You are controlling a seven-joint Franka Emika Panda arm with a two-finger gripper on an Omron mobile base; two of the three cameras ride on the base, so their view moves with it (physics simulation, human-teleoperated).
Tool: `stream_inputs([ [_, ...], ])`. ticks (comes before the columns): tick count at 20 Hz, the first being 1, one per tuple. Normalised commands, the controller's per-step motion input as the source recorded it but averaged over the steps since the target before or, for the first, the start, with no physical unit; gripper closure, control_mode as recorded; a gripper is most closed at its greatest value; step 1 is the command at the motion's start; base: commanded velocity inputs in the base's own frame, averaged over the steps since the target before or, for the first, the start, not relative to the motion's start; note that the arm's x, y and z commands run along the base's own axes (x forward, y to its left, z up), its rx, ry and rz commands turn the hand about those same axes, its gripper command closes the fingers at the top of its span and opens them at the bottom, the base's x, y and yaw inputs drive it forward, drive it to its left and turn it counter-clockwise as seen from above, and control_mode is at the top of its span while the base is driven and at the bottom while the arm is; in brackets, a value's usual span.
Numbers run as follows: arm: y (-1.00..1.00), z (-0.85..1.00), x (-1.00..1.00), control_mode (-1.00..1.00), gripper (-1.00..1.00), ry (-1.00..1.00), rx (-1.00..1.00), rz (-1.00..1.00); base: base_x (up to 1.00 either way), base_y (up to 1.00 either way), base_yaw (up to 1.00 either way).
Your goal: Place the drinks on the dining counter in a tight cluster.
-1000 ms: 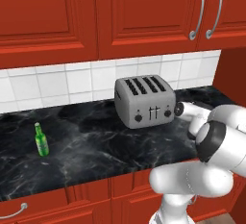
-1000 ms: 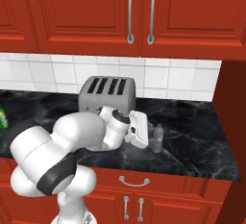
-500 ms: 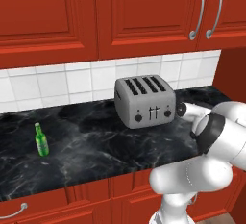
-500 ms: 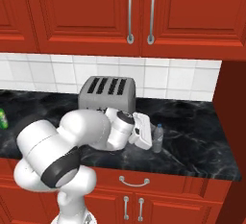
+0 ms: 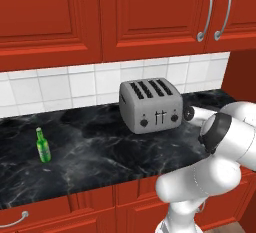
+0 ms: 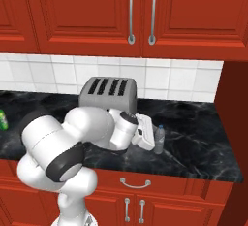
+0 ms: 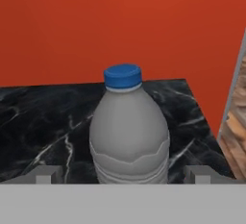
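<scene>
A small clear bottle (image 7: pixel 129 136) with a blue cap stands upright on the black marble counter, right of the toaster. In the hand view it sits between my two grey fingertips (image 7: pixel 45 174), which stand wide apart on either side of its base. My gripper (image 6: pixel 151 140) is open and level with the bottle (image 6: pixel 159 139), reaching in from its left. Far to the left on the same counter stands a slim green glass bottle (image 5: pixel 43 146). The dining counter is out of view.
A silver four-slot toaster (image 5: pixel 150 105) sits against the tiled wall just behind my hand. Red wall cabinets hang above. A red side panel (image 6: pixel 235 123) closes the counter's right end, close beyond the clear bottle.
My hand has slid to the right, closer to the clear bottle, and the elbow has swung with it. The bottles and the toaster have not moved.
</scene>
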Motion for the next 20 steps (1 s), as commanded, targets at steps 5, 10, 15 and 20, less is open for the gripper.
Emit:
stream_inputs([
  [5,-0.06,-0.07,0.04,-1.0,-1.0,0.0,0.0,0.0,0.0,0.0,0.0],
  [10,-0.08,-0.07,0.01,-1.0,-1.0,-0.01,0.0,0.0,0.0,0.0,0.0],
  [15,-0.04,-0.1,0.04,-1.0,-1.0,-0.02,0.0,0.0,0.0,0.0,0.0],
  [20,-0.05,-0.06,0.04,-1.0,1.0,-0.03,0.0,0.0,0.0,0.0,0.0],
])
